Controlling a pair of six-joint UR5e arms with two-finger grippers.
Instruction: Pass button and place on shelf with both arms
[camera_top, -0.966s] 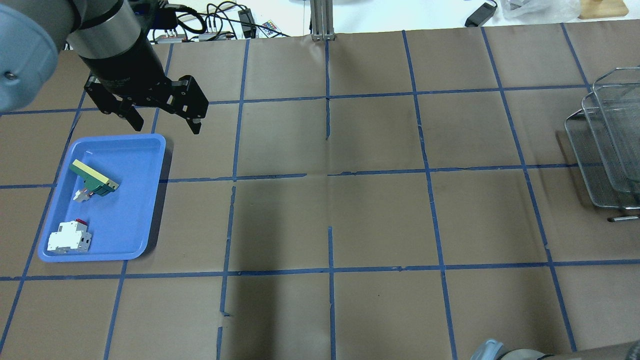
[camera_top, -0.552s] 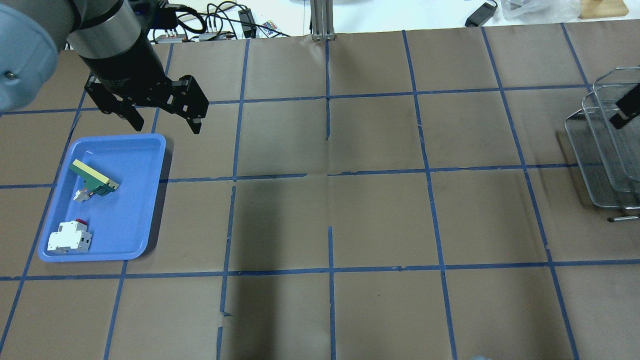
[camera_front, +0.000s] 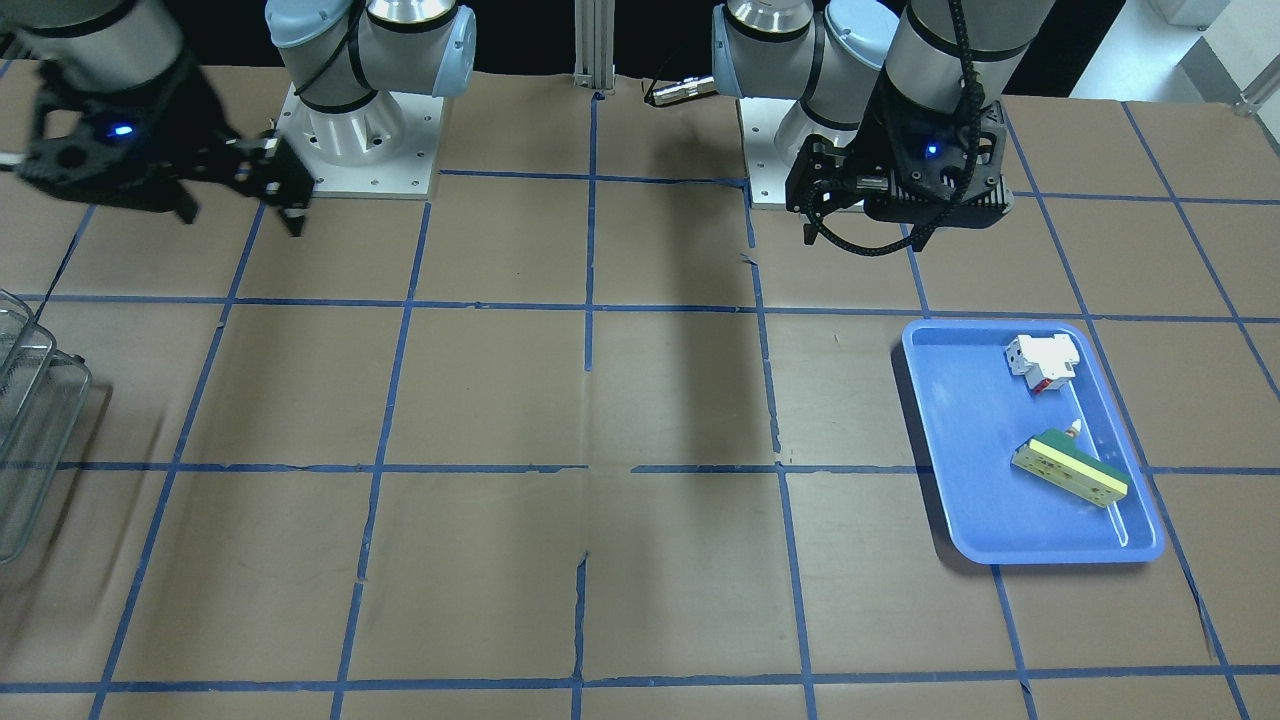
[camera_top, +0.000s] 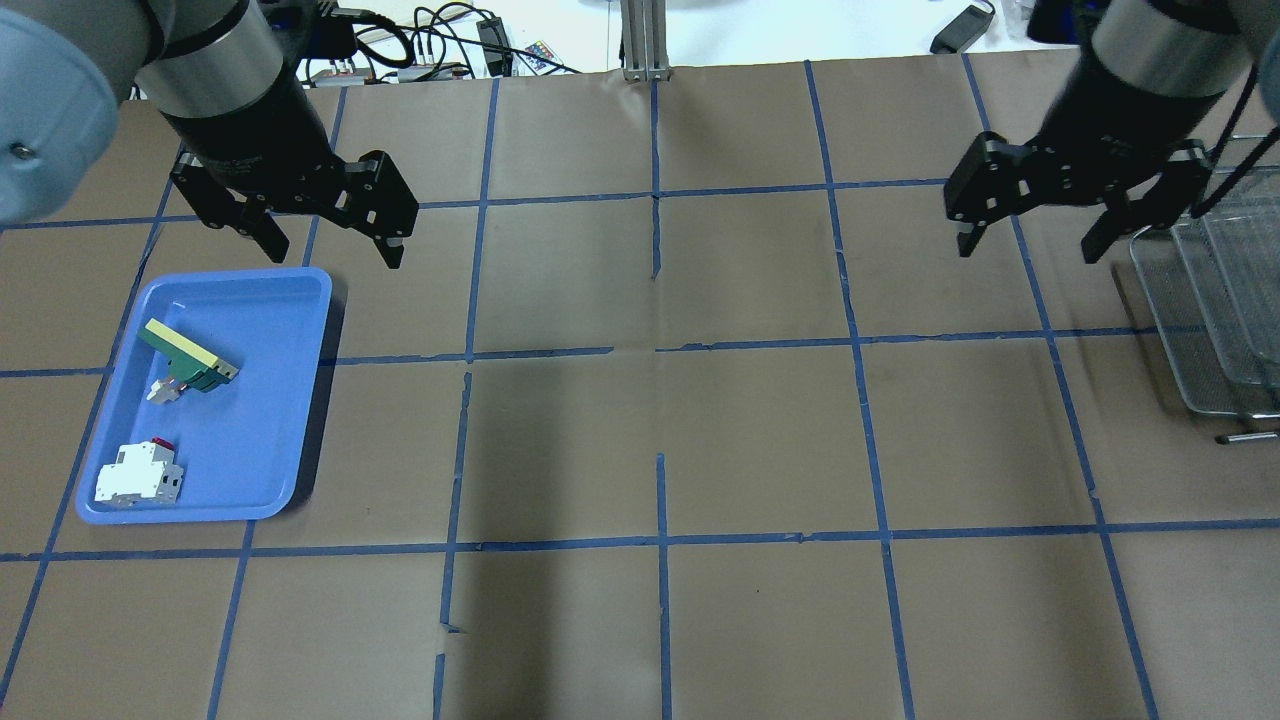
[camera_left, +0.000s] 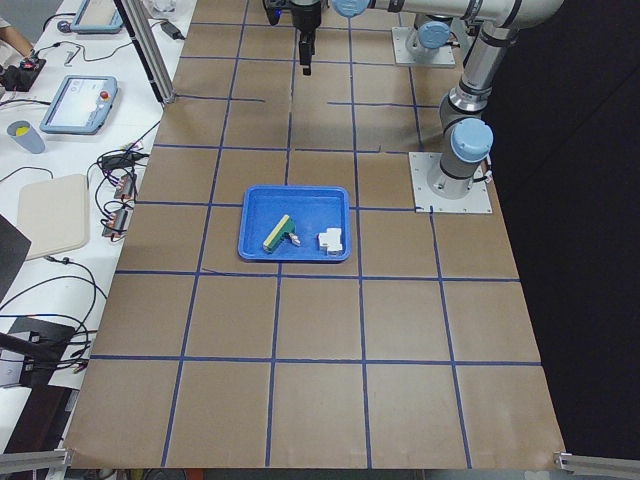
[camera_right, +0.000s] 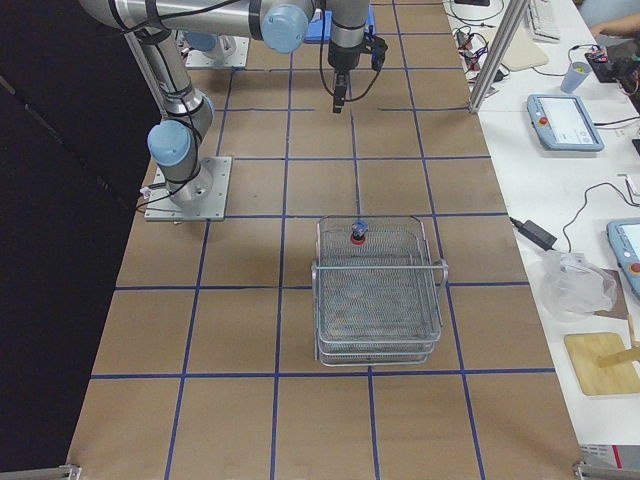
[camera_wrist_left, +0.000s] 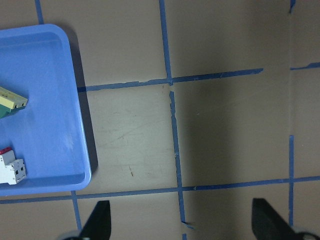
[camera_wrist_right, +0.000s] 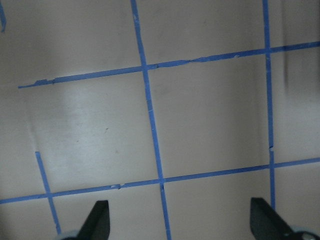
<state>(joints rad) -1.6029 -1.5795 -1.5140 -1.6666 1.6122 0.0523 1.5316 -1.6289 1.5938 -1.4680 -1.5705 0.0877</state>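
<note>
While the left gripper (camera_top: 332, 252) and the right gripper (camera_top: 1030, 247) hang spread and empty, the button (camera_right: 357, 236) lies in the shelf (camera_right: 437, 268).
Overhead: the left gripper hovers at the far edge of a blue tray (camera_top: 270, 400) holding a green-yellow slab (camera_top: 185, 355) and a white breaker (camera_top: 138, 474); the right gripper hangs just beside the shelf's rim. Right-side view: the button rests in the top basket, at the end facing the arms. Wrist views: each pair of fingertips stands well apart over the taped table (camera_wrist_right: 200, 125), nothing between.
</note>
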